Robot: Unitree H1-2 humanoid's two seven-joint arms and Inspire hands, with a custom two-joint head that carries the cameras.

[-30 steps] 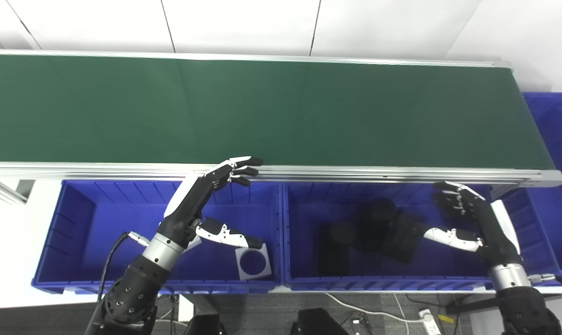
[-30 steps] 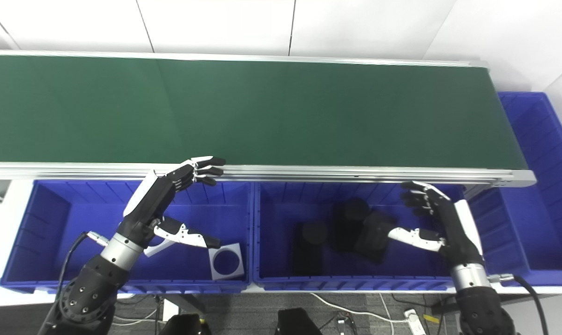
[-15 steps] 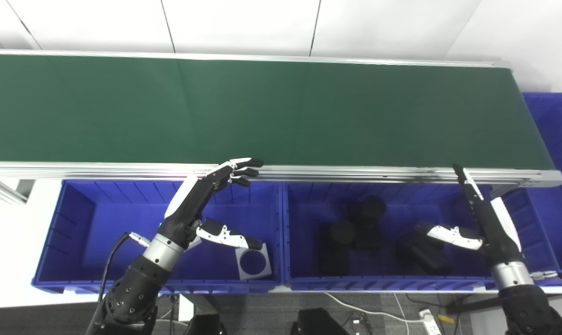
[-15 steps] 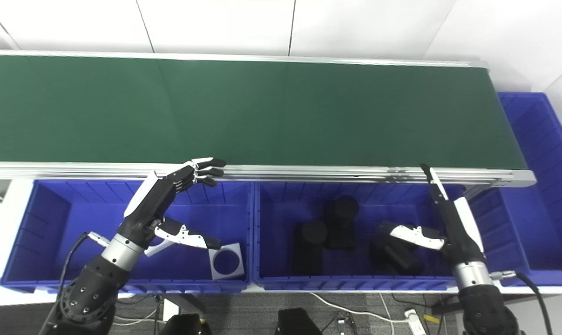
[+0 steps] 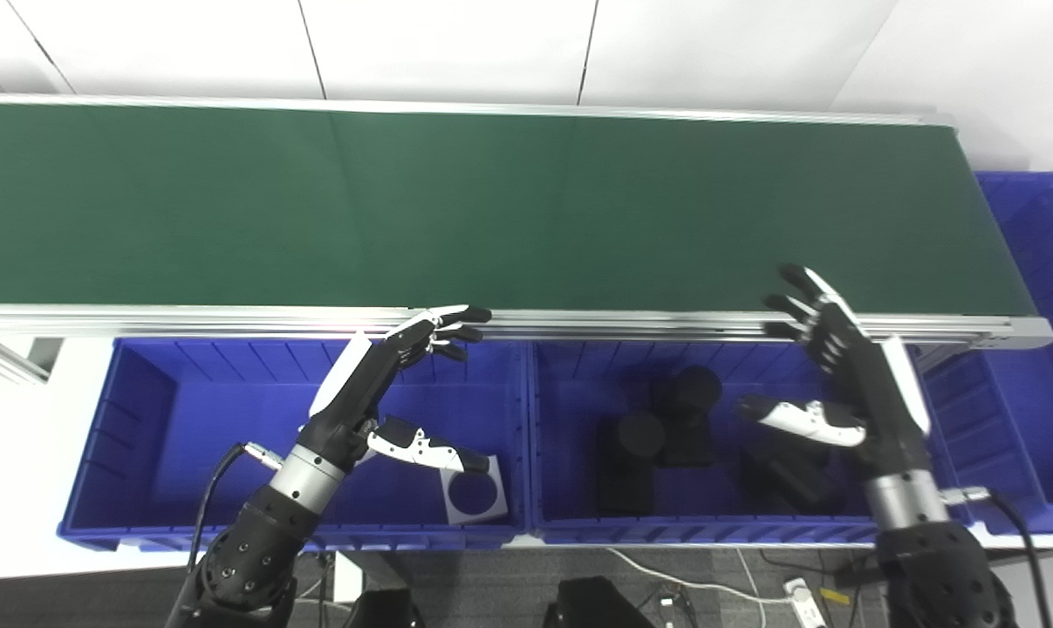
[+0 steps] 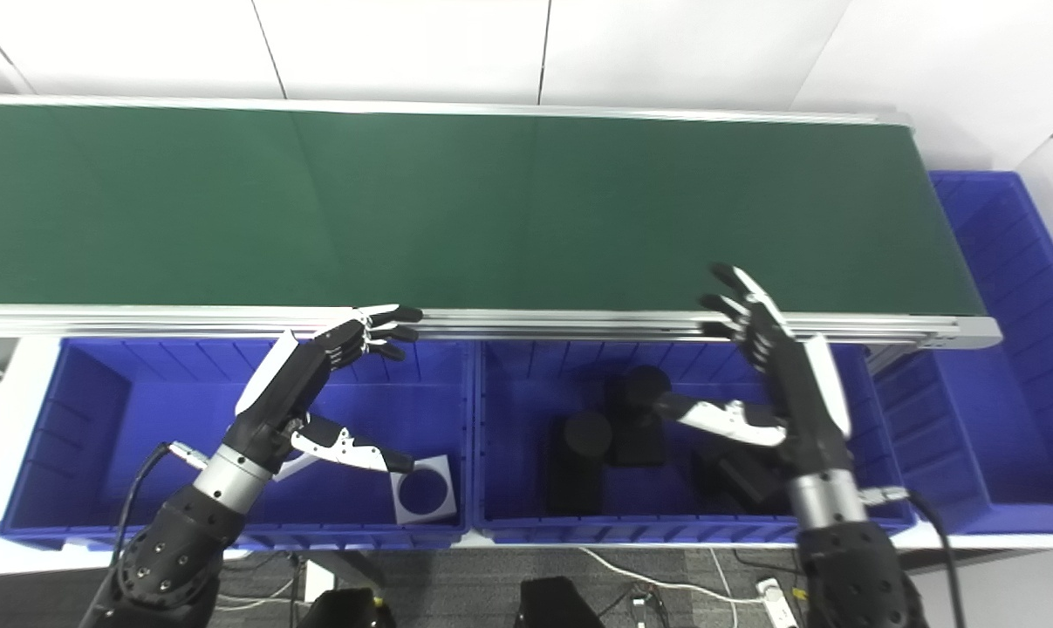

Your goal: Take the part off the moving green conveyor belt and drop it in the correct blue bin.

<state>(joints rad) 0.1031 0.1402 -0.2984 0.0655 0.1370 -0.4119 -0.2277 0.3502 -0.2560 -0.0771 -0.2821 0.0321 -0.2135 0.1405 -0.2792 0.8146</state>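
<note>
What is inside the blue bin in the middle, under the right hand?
The middle blue bin holds several black parts. The open right hand covers part of one, so their exact number is unclear.

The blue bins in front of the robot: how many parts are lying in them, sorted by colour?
Black parts: 3, all in the middle bin
Grey plate with a round hole: 1, in the left bin
Another light part, partly hidden by the left hand: 1, in the left bin
Total: at least 5
</note>
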